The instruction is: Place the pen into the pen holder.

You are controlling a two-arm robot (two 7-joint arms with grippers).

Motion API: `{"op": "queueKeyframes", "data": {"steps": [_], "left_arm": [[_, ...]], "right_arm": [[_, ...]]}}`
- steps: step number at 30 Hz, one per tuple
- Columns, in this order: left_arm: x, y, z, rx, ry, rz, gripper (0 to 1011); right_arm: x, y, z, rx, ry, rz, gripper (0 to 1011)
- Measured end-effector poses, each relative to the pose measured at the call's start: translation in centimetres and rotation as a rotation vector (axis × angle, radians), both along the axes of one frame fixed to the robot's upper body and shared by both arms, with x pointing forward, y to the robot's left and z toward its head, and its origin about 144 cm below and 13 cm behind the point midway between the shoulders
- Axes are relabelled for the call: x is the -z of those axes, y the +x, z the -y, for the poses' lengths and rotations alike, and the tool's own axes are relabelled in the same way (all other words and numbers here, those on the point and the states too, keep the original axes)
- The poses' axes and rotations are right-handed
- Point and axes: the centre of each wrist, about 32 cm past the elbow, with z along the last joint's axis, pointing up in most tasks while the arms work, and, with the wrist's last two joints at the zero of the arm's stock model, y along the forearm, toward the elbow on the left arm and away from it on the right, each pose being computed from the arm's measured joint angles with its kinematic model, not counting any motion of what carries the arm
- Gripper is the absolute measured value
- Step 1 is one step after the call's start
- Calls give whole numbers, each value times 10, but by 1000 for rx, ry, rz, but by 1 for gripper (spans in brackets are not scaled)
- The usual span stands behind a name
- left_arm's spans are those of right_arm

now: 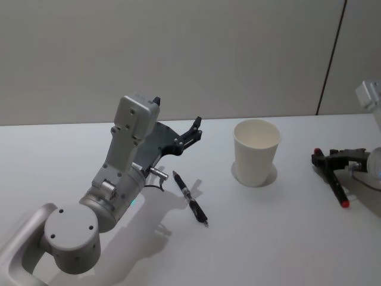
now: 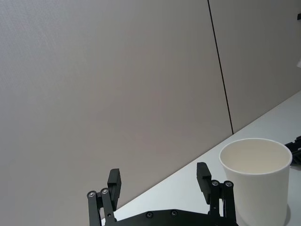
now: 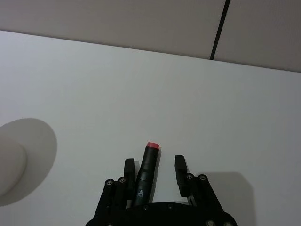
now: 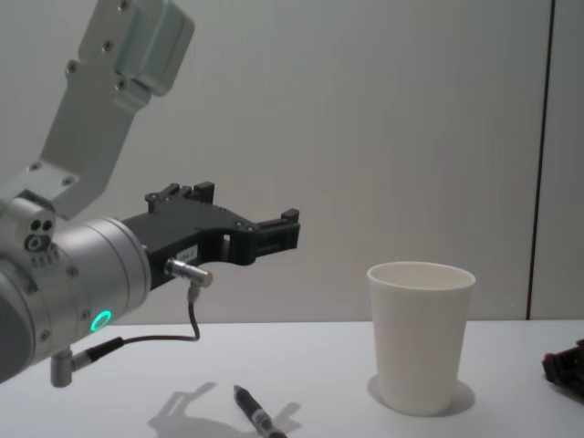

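Left gripper (image 2: 159,175), jaws apart above the pen (image 1: 190,196), may on a skewed descent roll it from the cup (image 1: 256,152) at 2 o'clock; right gripper (image 3: 154,162) rests spread around a marker (image 3: 146,172).

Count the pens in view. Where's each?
2. A black pen lies on the table left of the paper cup, near the raised left end effector. A red-tipped pen lies inside the open right end effector, right of the cup.
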Motion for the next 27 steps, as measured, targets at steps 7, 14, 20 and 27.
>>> {"op": "queueKeyframes", "data": {"steps": [7, 14, 20, 27], "left_arm": [[0, 0, 0, 0, 0, 0, 1001], [0, 0, 0, 0, 0, 0, 1001], [0, 0, 0, 0, 0, 0, 1001], [0, 0, 0, 0, 0, 0, 1001]], "right_arm": [[0, 0, 0, 0, 0, -1, 482], [1, 0, 0, -1, 0, -2, 433], [1, 0, 0, -2, 0, -2, 394], [1, 0, 0, -2, 0, -2, 342]]}}
